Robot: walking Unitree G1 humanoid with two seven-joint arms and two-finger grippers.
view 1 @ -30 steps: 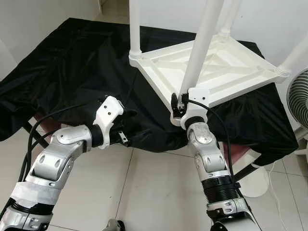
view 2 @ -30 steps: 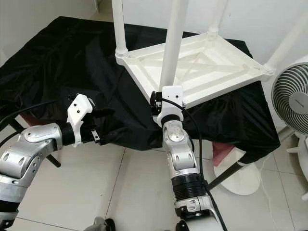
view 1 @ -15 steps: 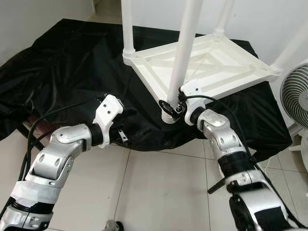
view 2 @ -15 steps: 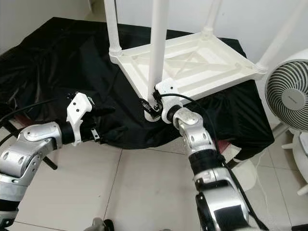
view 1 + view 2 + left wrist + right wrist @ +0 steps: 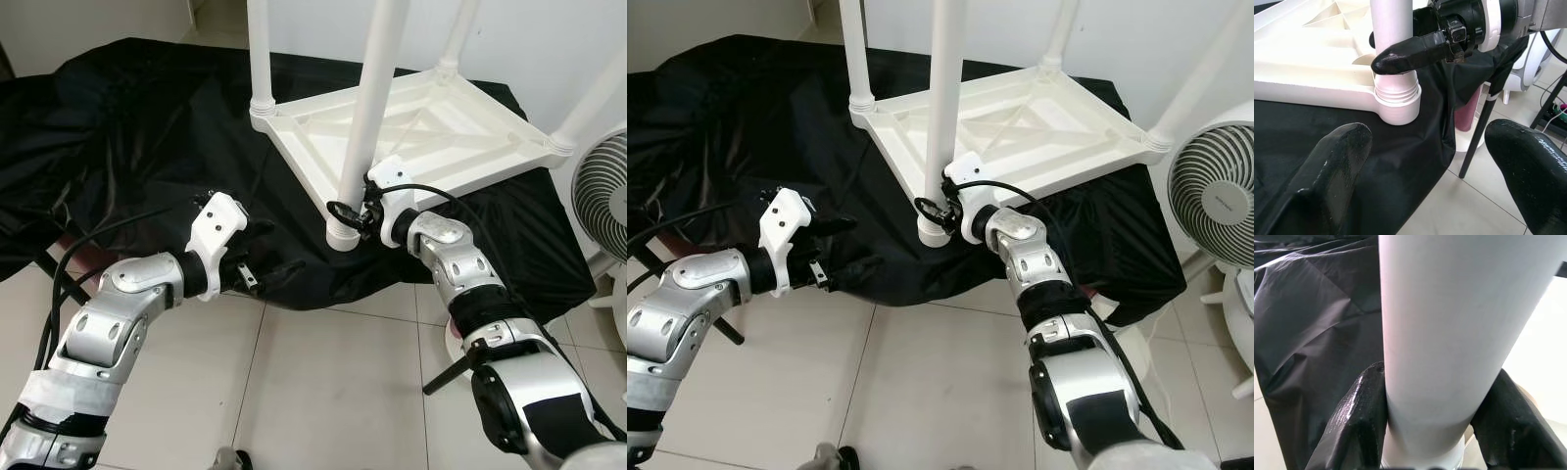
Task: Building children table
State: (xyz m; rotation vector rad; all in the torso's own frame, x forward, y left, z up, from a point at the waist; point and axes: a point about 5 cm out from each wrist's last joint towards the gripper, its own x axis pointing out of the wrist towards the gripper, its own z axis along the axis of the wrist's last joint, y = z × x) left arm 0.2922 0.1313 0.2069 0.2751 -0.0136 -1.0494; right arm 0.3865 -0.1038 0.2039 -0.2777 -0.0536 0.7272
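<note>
Four white legs are sticking up from the upside-down children table [image 5: 431, 132] lying on the black-covered surface [image 5: 127, 127], and the right tool [image 5: 355, 211] is squeezing the near leg [image 5: 367, 108], probably twisting it tight, while the left tool [image 5: 269, 250] is waiting open nearby.

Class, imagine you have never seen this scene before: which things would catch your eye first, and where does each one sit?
The upside-down white children's table stands out first, lying on a black cloth with its legs pointing up. Next, the right gripper is clamped around the nearest leg, just above its corner socket. The left gripper hangs open over the cloth's front edge, and a white fan stands at the far right.
</note>
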